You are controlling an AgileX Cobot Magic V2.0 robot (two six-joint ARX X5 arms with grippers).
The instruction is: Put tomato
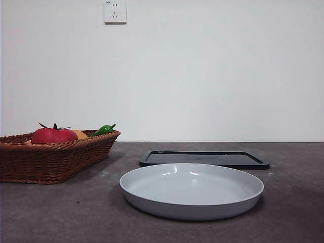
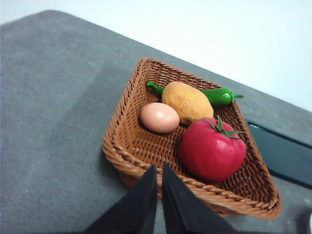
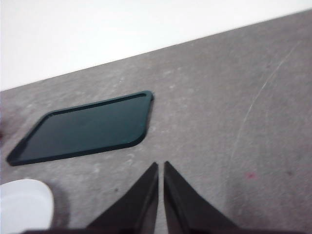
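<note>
Tomato point(image 2: 212, 150), lower right in its basket point(image 2: 124, 156), looks smooth, slippery and firm, best pinched across its middle by the closed, empty left gripper point(image 2: 159, 170).

Basket: we see a brown woven wicker basket point(image 1: 50, 159) at the table's side.
Plate: we see a round grey plate point(image 1: 191, 190) before a flat black tray point(image 1: 203, 159).

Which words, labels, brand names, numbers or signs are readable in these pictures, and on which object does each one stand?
No text can be read in any view.
The wall socket bears a small mark at its top left corner, too small to read.
The tomato, wicker basket, white plate and black tray carry no writing.
</note>
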